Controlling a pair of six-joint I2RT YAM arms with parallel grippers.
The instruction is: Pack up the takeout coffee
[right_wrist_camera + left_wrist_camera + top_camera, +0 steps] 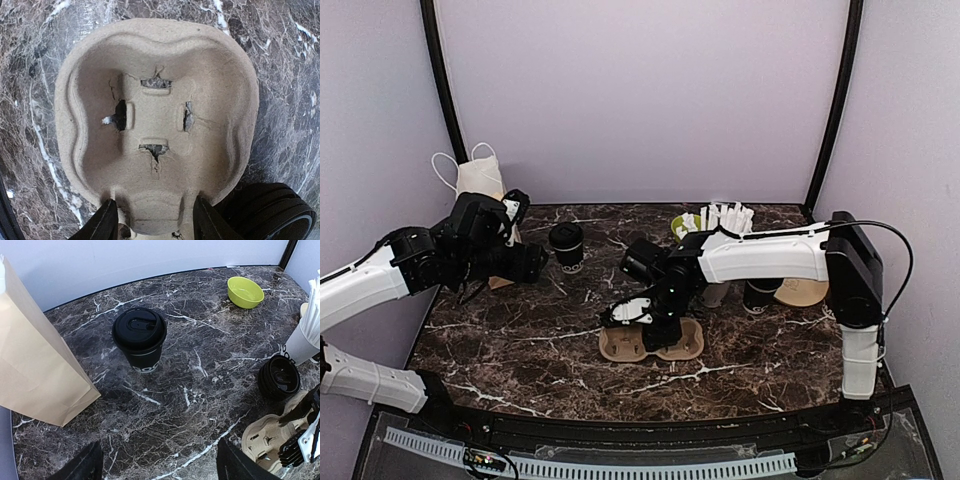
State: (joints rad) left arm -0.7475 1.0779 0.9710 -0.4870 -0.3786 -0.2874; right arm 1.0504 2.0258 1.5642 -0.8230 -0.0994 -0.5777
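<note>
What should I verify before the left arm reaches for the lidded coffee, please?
1. Coffee cup lidded and upright: ok.
2. Left gripper open and holding nothing: ok.
3. Way from the left gripper to the coffee cup: ok. Nothing stands between them, and the paper bag is off to one side.
4. Cup carrier pocket under the right wrist vacant: ok.
5. Right gripper firmly holding the cup carrier: cannot tell. Its fingers straddle the carrier's middle edge, but contact is not clear.

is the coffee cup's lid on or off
On: a black lid caps the upright coffee cup, covering its whole mouth.
</note>
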